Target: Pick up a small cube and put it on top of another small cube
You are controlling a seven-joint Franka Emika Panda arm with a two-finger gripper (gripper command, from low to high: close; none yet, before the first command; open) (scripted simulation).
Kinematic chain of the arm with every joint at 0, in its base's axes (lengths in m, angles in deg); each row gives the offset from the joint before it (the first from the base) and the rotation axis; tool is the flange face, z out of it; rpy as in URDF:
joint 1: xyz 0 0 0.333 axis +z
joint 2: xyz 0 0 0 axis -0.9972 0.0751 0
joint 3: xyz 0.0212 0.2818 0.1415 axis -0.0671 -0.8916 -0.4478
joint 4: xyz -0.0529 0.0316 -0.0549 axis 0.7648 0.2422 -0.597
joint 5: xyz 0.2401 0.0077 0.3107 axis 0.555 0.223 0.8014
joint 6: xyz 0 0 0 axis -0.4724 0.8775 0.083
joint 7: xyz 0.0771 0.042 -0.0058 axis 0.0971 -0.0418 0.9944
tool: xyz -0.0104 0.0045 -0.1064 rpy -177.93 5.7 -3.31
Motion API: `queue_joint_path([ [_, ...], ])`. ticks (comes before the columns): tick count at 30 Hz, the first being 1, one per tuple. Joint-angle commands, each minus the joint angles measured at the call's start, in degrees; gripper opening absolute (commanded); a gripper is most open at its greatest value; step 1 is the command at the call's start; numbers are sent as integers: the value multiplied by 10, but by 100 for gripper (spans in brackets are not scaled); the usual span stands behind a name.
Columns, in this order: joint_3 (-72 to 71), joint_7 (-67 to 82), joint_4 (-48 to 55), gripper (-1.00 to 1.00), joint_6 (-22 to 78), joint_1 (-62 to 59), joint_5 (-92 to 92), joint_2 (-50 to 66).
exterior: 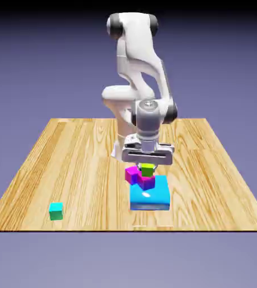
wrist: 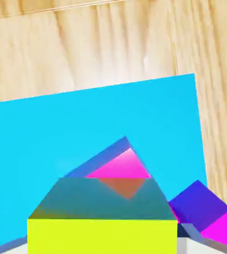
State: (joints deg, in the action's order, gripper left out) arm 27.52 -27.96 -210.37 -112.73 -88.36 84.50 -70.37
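My gripper (exterior: 147, 165) points straight down and is shut on the small lime cube (exterior: 147, 170). That cube fills the bottom of the hand view (wrist: 103, 233) and hides all but the edges of both fingertips. Directly beneath it is the darker purple-magenta cube (exterior: 147, 181), which rests on the flat blue block (exterior: 152, 196). In the hand view only a pink corner of this cube (wrist: 121, 166) shows past the lime cube. The lime cube is at the purple cube's top; I cannot tell whether they touch.
A brighter pink-magenta cube (exterior: 132, 175) sits against the purple cube on the exterior view's left, showing at the hand view's lower right (wrist: 207, 211). A small teal cube (exterior: 55, 211) lies near the table's front left. The wooden table (exterior: 68, 157) surrounds the blue block (wrist: 85, 124).
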Motion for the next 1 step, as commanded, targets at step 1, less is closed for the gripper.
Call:
queue_joint_path([
  [1,1,3,6,100,25,0,3,-19],
])
